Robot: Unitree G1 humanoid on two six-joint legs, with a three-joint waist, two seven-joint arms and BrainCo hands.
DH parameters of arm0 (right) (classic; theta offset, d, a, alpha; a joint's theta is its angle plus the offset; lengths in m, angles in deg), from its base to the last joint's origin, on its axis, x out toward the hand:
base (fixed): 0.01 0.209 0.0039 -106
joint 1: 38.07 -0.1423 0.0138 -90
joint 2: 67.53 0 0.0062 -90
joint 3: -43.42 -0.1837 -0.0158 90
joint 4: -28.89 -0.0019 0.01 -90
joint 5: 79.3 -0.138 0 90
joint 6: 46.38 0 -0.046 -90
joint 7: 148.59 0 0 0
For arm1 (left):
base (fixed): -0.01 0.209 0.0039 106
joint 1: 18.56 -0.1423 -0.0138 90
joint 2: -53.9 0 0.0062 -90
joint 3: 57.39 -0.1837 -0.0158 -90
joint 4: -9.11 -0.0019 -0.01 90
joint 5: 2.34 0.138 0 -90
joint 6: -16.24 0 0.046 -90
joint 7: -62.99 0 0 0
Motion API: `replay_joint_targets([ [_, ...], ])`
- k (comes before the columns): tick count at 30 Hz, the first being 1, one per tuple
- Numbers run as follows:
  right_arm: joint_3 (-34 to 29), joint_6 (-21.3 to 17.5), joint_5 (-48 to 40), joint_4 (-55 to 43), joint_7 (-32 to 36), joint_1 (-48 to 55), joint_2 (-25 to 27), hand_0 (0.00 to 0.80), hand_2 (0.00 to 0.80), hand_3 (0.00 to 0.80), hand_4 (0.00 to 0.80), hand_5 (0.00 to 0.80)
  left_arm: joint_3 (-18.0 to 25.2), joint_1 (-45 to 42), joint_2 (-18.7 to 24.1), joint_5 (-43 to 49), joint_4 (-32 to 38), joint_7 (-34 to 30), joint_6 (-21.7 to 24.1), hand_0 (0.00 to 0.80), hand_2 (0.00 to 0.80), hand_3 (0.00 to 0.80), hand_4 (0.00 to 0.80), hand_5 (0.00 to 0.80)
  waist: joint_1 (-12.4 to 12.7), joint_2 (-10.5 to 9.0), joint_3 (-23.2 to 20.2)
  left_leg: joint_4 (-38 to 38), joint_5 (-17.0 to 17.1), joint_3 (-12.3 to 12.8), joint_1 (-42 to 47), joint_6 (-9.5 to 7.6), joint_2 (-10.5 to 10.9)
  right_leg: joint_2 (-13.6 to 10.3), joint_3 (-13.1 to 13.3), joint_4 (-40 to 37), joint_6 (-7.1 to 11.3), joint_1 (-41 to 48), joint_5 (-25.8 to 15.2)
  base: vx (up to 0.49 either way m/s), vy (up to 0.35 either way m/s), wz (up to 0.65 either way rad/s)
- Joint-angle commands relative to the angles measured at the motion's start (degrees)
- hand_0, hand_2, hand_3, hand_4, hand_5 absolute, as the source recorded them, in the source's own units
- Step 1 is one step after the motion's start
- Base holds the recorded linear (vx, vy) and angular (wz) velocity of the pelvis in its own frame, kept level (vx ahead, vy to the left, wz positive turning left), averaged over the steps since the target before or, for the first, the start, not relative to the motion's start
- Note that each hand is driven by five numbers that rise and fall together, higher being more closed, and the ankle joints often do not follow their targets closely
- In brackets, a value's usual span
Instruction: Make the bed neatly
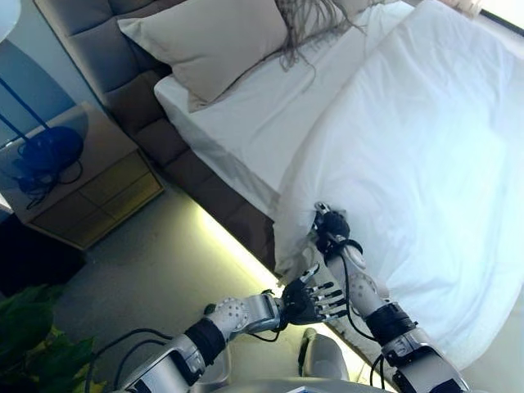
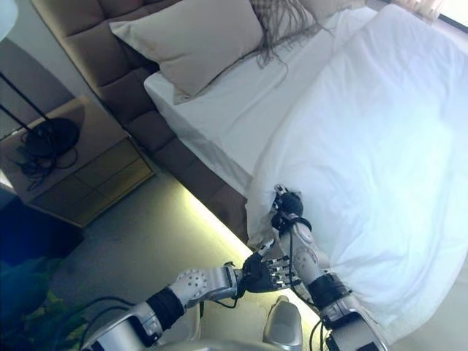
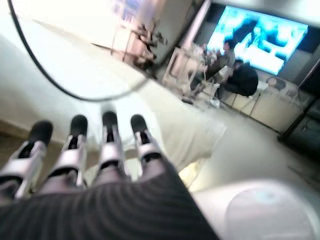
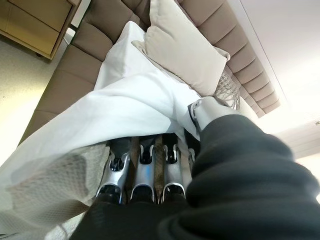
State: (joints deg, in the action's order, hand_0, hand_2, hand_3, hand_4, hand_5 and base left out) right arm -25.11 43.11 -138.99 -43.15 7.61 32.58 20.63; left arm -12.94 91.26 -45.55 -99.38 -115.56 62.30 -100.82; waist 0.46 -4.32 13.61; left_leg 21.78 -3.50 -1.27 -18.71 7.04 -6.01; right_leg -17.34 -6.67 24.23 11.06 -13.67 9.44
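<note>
A white duvet covers the right part of the bed, and its near corner hangs over the brown bed frame. The bare white sheet shows toward the headboard, with a beige pillow on it. My right hand is at the duvet's side edge. In the right wrist view its fingers reach under the duvet while the thumb lies on top, pinching the cloth. My left hand hovers open beside the right forearm, below the bed edge, with its fingers straight and holding nothing.
A wooden nightstand with a dark lamp base stands left of the bed. A lit strip runs under the frame. A green plant is at the lower left. A fringed throw lies by the pillow. People sit far off.
</note>
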Motion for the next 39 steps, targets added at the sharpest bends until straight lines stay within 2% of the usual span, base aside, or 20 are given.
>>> replay_joint_targets([
  [1, 2.0, 0.9, 0.5, -11.2, 3.3, -6.8, -1.3, 0.800, 0.800, 0.800, 0.800, 0.800, 3.6, 4.1, -6.1, -0.2, -3.4, -2.0, 1.8, 0.000, 0.000, 0.000, 0.000, 0.000, -0.7, 0.56, -1.9, -3.1, 2.9, -1.3, 2.8, -0.34, -4.4, -4.3, 3.2, -8.0, 3.36, -4.1, -16.3, -0.044, 0.083, -0.24],
  [5, 2.3, 3.4, -0.8, -13.5, 1.5, -8.7, -0.1, 0.800, 0.800, 0.800, 0.800, 0.800, 7.0, 7.2, -7.7, 2.6, -7.9, -3.2, 1.5, 0.000, 0.000, 0.000, 0.000, 0.000, -1.5, 1.45, -2.5, -5.5, 4.7, -0.7, 3.0, -0.26, -4.0, -4.5, 3.5, -7.8, 3.04, -4.8, -16.3, -0.011, 0.090, -0.11],
  [10, 4.1, 5.9, -0.5, -14.7, 0.3, -11.8, 0.1, 0.800, 0.800, 0.800, 0.800, 0.800, 8.7, 10.8, -10.4, 3.7, -10.5, -4.2, 6.8, 0.000, 0.000, 0.000, 0.000, 0.000, -2.3, 3.20, -3.0, -8.5, 6.7, 0.8, 2.7, -0.37, -3.8, -4.5, 3.3, -7.9, 2.49, -5.9, -16.4, -0.037, 0.126, -0.06],
  [16, 6.7, 7.4, -1.8, -13.6, 1.2, -13.5, -1.0, 0.800, 0.800, 0.800, 0.800, 0.800, 12.3, 12.9, -10.4, 0.6, -12.9, -4.1, 11.3, 0.000, 0.000, 0.000, 0.000, 0.000, -3.6, 3.93, -4.1, -8.7, 7.4, 3.0, 3.1, 0.14, -4.9, -3.7, 4.2, -8.3, 2.28, -5.6, -16.0, 0.025, 0.080, -0.12],
  [22, 7.6, 7.7, -2.9, -14.6, 3.1, -12.5, -0.8, 0.800, 0.800, 0.800, 0.800, 0.800, 14.0, 14.3, -10.0, -0.9, -13.5, -3.0, 13.0, 0.000, 0.000, 0.000, 0.000, 0.000, -4.3, 4.50, -4.8, -9.2, 7.5, 4.1, 4.1, 0.46, -5.1, -4.2, 4.0, -9.0, 2.36, -4.8, -16.2, 0.031, 0.052, -0.15],
  [23, 7.7, 7.8, -3.0, -14.7, 3.5, -12.3, -0.7, 0.800, 0.800, 0.800, 0.800, 0.800, 14.1, 14.3, -9.9, -0.7, -13.8, -2.8, 13.1, 0.094, 0.094, 0.094, 0.094, 0.094, -4.4, 4.53, -4.9, -9.3, 7.6, 4.3, 4.3, 0.49, -5.2, -4.3, 3.8, -9.1, 2.42, -4.5, -16.3, 0.000, 0.000, 0.00],
  [24, 7.8, 7.8, -3.2, -14.9, 3.6, -12.3, -0.5, 0.800, 0.800, 0.800, 0.800, 0.800, 14.4, 14.5, -9.9, -0.4, -14.1, -2.6, 13.1, 0.420, 0.420, 0.420, 0.420, 0.420, -4.5, 4.55, -5.0, -9.5, 7.7, 4.4, 4.5, 0.52, -5.2, -4.3, 3.8, -9.2, 2.49, -4.4, -16.3, 0.028, 0.027, -0.05],
  [25, 8.0, 7.8, -3.2, -15.0, 3.7, -12.1, -0.5, 0.800, 0.800, 0.800, 0.800, 0.800, 14.7, 14.4, -9.8, -0.2, -14.4, -2.8, 13.2, 0.637, 0.637, 0.637, 0.637, 0.637, -4.5, 4.61, -5.1, -9.5, 7.7, 4.5, 4.7, 0.57, -5.2, -4.3, 3.8, -9.3, 2.47, -4.2, -16.2, 0.031, 0.028, -0.04],
  [26, 7.9, 8.1, -3.4, -15.4, 3.7, -12.0, -0.2, 0.800, 0.800, 0.800, 0.800, 0.800, 14.9, 14.4, -9.7, -0.1, -15.0, -3.3, 13.0, 0.800, 0.800, 0.800, 0.800, 0.800, -4.6, 4.67, -5.2, -9.5, 7.7, 4.6, 4.8, 0.64, -5.3, -4.3, 3.8, -9.3, 2.48, -4.0, -16.2, 0.030, 0.022, -0.03],
  [35, 8.4, 7.7, -4.1, -15.9, 4.2, -9.3, 0.9, 0.800, 0.800, 0.800, 0.800, 0.800, 16.0, 13.1, -9.0, 0.6, -15.8, -3.5, 12.1, 0.800, 0.800, 0.800, 0.800, 0.800, -4.6, 4.94, -6.3, -9.3, 7.6, 5.3, 6.8, 1.36, -5.9, -5.0, 2.4, -10.2, 2.65, -0.8, -15.8, 0.054, 0.002, -0.05],
  [39, 8.3, 7.8, -4.2, -16.5, 4.3, -7.5, 1.4, 0.800, 0.800, 0.800, 0.800, 0.800, 15.6, 11.6, -9.2, 0.9, -15.5, -4.4, 13.0, 0.800, 0.800, 0.800, 0.800, 0.800, -4.5, 5.09, -6.9, -9.5, 7.3, 5.4, 8.0, 1.41, -5.9, -5.2, 1.9, -10.7, 2.69, 0.8, -15.5, 0.071, 0.017, -0.01],
])
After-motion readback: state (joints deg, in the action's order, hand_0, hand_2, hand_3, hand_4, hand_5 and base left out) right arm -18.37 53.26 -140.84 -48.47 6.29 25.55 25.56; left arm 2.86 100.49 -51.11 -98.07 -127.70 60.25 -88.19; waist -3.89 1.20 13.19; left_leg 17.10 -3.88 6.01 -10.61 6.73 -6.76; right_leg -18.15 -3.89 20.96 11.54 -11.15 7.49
